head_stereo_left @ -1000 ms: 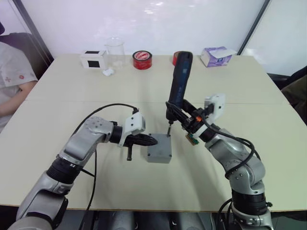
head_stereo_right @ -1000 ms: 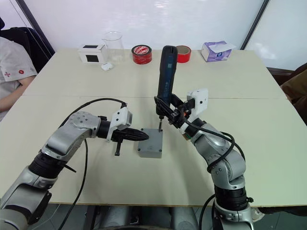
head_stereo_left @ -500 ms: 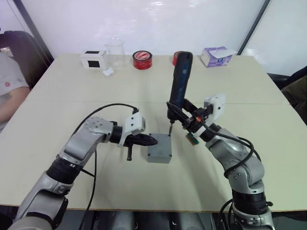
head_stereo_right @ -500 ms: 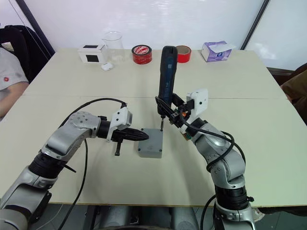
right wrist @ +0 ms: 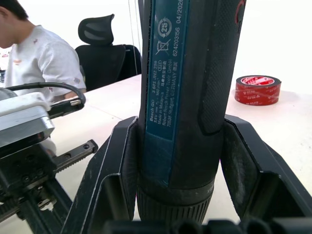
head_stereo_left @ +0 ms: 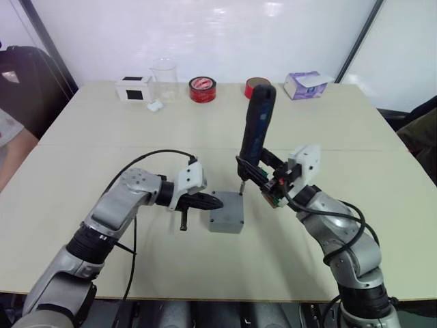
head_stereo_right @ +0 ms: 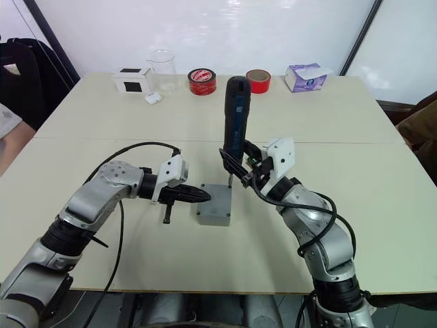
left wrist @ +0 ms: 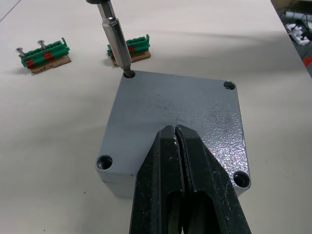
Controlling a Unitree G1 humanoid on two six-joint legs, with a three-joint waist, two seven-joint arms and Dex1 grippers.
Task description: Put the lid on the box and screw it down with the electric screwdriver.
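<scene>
- Centre frame: the lid (left wrist: pixel 175 122) sits on the box (head_stereo_left: pixel 227 213); rigid, probably light, likely to slide.
- Left gripper (left wrist: pixel 176 134), fingers clenched, presses the lid.
- Right gripper (right wrist: pixel 178 161) grasps the electric screwdriver (head_stereo_left: pixel 256 126) low on its barrel, bit in a corner hole.

Arms: you see silver-grey jointed shells with black bands.
Wrists: a white camera block behind each set of fingers.
Cables: black, looping behind them.
Fingers (left wrist: pixel 180 161): black, tapered.
</scene>
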